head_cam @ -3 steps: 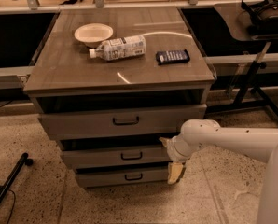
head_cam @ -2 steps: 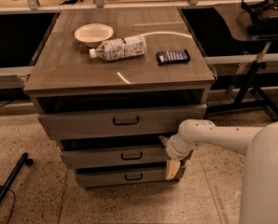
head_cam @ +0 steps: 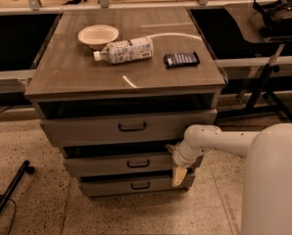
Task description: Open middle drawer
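The middle drawer is a grey-brown wood-grain front with a small dark bar handle, between a taller top drawer and a shorter bottom drawer. It stands slightly out from the cabinet, with a dark gap above it. My gripper is at the drawer's right end, right of the handle, pointing down against the cabinet's right front corner. My white arm reaches in from the lower right.
On the cabinet top lie a white bowl, a plastic bottle on its side and a dark packet. A side table with a headset stands at the right. A black stand leg lies on the floor at the left.
My arm has come nearer and fills more of the lower right. The gripper has shifted slightly left along the middle drawer's right end. The drawer has not visibly moved.
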Motion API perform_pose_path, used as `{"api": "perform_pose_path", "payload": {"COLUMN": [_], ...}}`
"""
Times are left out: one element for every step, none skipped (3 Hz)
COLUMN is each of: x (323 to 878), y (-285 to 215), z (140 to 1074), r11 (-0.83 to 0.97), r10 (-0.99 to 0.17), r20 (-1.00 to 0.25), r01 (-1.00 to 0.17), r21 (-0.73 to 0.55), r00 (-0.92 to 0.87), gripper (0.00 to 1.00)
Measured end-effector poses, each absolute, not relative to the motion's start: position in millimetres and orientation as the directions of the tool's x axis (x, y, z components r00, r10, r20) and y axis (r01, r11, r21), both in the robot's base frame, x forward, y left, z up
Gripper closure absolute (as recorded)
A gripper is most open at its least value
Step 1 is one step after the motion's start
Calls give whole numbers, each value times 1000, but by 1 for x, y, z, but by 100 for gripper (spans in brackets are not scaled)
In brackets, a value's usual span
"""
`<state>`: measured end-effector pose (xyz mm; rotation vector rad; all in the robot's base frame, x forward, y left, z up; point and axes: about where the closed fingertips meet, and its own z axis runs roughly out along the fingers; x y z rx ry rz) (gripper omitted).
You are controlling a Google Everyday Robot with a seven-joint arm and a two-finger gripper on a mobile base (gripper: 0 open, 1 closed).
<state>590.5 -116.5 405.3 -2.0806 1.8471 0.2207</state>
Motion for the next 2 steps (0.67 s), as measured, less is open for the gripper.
{"api": "perform_pose_path", "payload": {"x": [577,563], "y": [-116,-120], "z": [401,406], "r11": [-104,-101], "r10": [-929,-930], "r20": [-341,-343], "r01": [-987,-989], "r21": [-124,-104], "r00": [140,131], "gripper": [26,57]}}
